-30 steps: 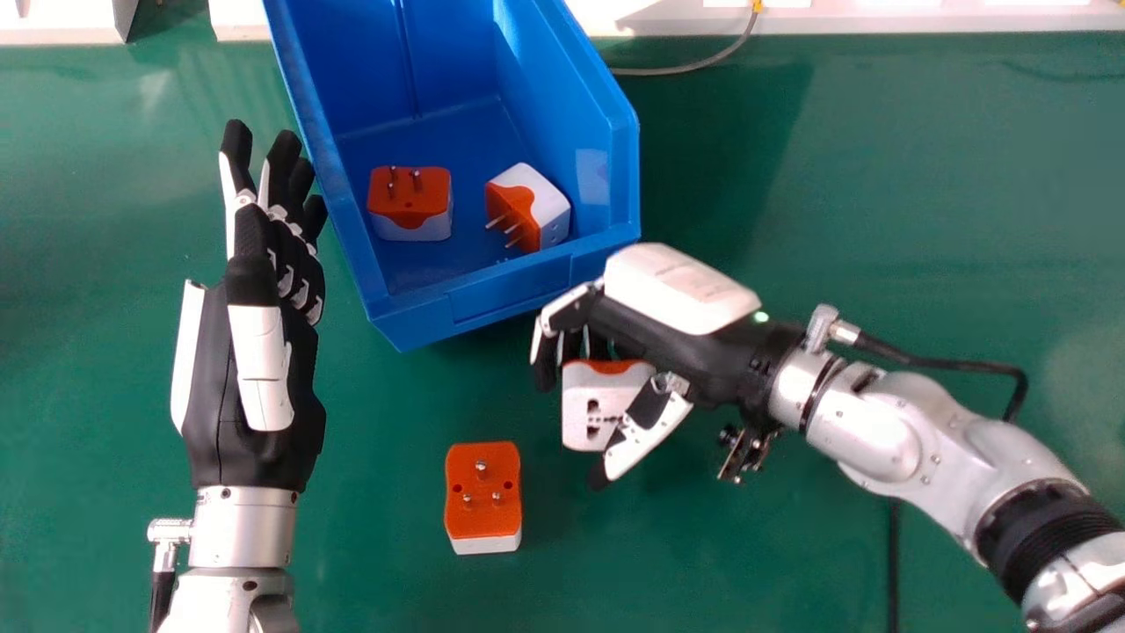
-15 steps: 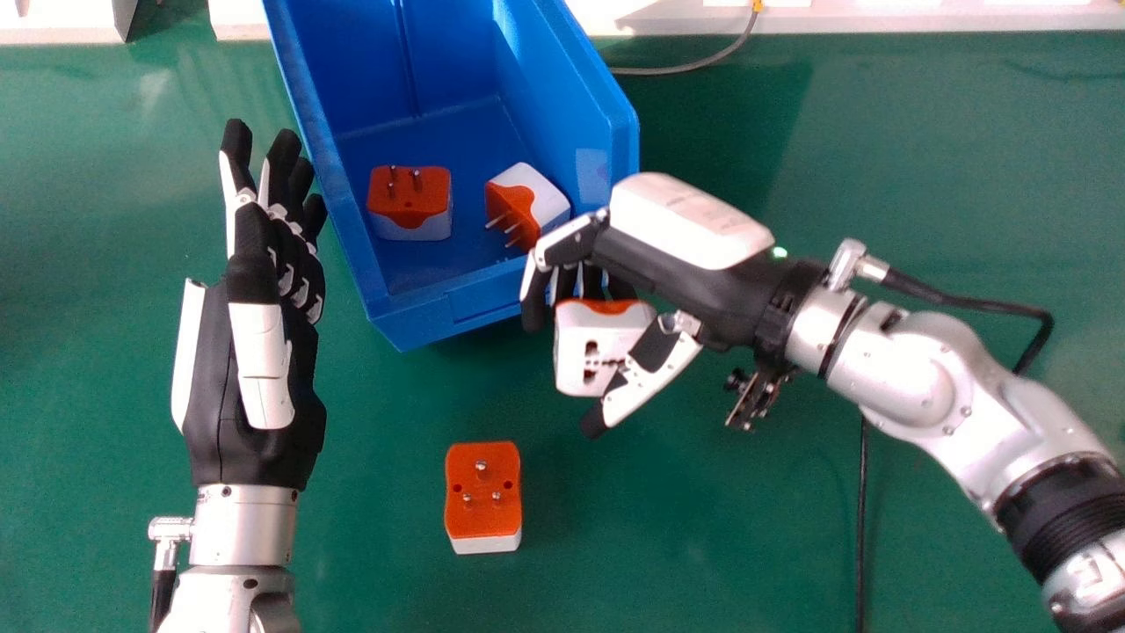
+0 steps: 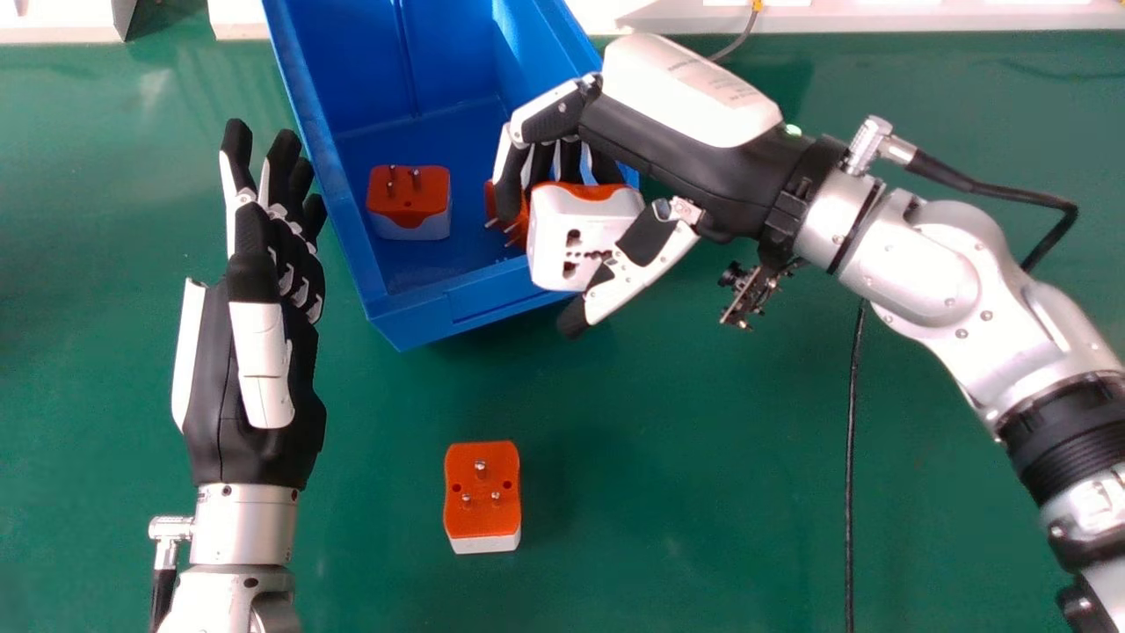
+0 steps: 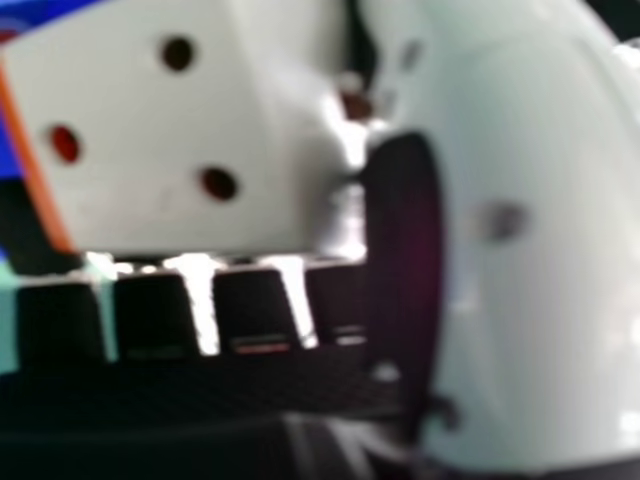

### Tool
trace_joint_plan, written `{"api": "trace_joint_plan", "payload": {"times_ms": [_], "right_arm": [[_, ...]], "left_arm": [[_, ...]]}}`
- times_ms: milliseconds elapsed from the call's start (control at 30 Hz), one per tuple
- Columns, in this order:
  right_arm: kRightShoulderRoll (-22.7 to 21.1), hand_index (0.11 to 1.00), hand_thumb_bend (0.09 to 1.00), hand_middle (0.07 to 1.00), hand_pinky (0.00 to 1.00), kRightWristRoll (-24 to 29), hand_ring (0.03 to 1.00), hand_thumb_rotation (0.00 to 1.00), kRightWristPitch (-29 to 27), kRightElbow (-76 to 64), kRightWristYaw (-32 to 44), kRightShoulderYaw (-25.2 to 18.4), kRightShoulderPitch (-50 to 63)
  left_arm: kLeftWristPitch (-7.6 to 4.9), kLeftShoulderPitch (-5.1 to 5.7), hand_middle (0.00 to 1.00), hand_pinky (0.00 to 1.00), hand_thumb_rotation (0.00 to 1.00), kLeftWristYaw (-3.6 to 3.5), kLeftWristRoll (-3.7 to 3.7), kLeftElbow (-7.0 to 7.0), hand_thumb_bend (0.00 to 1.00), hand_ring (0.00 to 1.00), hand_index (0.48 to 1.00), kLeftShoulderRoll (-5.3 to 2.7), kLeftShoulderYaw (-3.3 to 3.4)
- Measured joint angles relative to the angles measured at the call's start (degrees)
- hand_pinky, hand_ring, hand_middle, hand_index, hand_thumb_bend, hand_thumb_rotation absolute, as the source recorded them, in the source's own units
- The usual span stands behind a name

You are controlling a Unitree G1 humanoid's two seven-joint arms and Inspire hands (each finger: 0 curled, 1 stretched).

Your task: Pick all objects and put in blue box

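Observation:
My right hand point(image 3: 685, 114) is curled round a white and orange adapter point(image 3: 576, 233), over the near right corner of the blue box point(image 3: 413, 325). In the right hand view the held adapter point(image 4: 150, 150) lies between the fingers and the thumb of my hand point(image 4: 540, 250). Inside the box sit one adapter point(image 3: 409, 202) with pins up and another point(image 3: 505, 211), partly hidden behind my fingers. A further orange-topped adapter point(image 3: 482, 492) stands pins up on the green table, nearer than the box. My left hand point(image 3: 255, 352) is left of the box, fingers straight.
The green table point(image 3: 703, 492) spreads around the box. A black cable point(image 3: 851, 475) runs down its right part, and a grey cable point(image 3: 738, 40) lies behind my right hand. White structures point(image 3: 176, 22) border the far edge.
My right hand has risen, and is now above the near right corner of the box, carrying the adapter. The left hand has kept still.

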Motion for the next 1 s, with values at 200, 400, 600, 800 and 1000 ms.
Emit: {"api": "trace_joint_plan", "payload": {"times_ms": [200, 400, 600, 800, 1000], "right_arm": [[1.33, 0.502, 0.528, 0.453, 0.25, 0.1, 0.309, 0.0, 1.95, 1.27, 0.43, -0.42, -4.76], [4.14, 0.509, 0.527, 0.446, 0.28, 0.99, 0.335, 0.0, 3.44, 6.47, 1.1, -0.52, -9.39], [7.29, 0.508, 0.526, 0.45, 0.31, -0.29, 0.356, 0.0, 6.52, 14.34, -1.14, -0.46, -15.5], [9.24, 0.518, 0.521, 0.46, 0.32, -2.84, 0.375, 0.0, 8.8, 21.31, -5.86, -0.1, -21.83], [11.04, 0.512, 0.521, 0.468, 0.34, -5.36, 0.393, 0.0, 11.37, 26.9, -10.52, 1.09, -24.94]], "left_arm": [[-0.41, -0.13, 1.0, 1.0, 1.0, 0.0, 0.1, 0.36, 0.88, 1.0, 1.0, 0.0, 0.05], [-0.62, -0.38, 1.0, 1.0, 1.0, 0.0, 0.32, 0.67, 0.87, 1.0, 1.0, -0.01, 0.07], [-0.94, -0.43, 1.0, 1.0, 1.0, 0.12, 1.07, 0.73, 0.87, 1.0, 1.0, -0.01, 0.12], [-1.07, -0.4, 1.0, 1.0, 1.0, 0.6, 1.61, 0.69, 0.87, 1.0, 1.0, -0.03, 0.09], [-1.07, -0.18, 1.0, 1.0, 1.0, 1.13, 2.09, 0.36, 0.86, 1.0, 1.0, -0.03, -0.1]]}}
